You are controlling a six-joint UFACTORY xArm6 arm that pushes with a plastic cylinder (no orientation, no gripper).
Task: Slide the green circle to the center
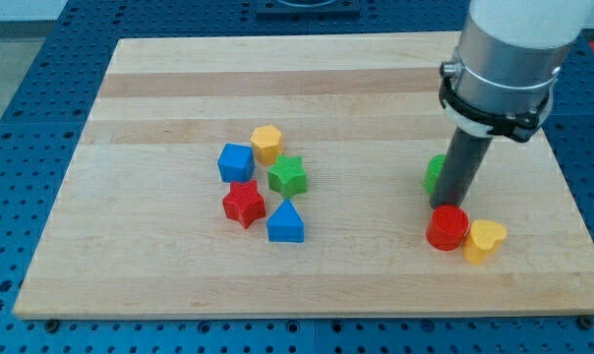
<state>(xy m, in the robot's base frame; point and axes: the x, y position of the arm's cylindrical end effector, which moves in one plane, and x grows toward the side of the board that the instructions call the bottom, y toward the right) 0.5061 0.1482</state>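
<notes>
Nearest the view's bottom, the yellow heart (485, 240) is sitting by the board's right end, touching the red cylinder (446, 227) on its left. My tip (445, 204) is coming down just behind that red cylinder, so its very end is hard to make out; I cannot tell whether it is touching the red block. I am carrying no fingers at all, only this straight dark rod (459, 169), so there is nothing opening or closing and nothing being held. The rod is standing upright, rising into my wide grey body (508, 44) with a black collar, which is running out of the view's top. The green circle (435, 174) is peeking out from behind the rod on its left side, mostly hidden, well to the right of the board's middle.

Left of centre, a cluster is sitting apart from me: the blue triangle (285, 223) nearest, then the red star (244, 204), the green star (288, 176), the blue cube (236, 162), and farthest the yellow hexagon (267, 143). The wooden board (159, 108) is lying on a blue perforated table (31, 59)
</notes>
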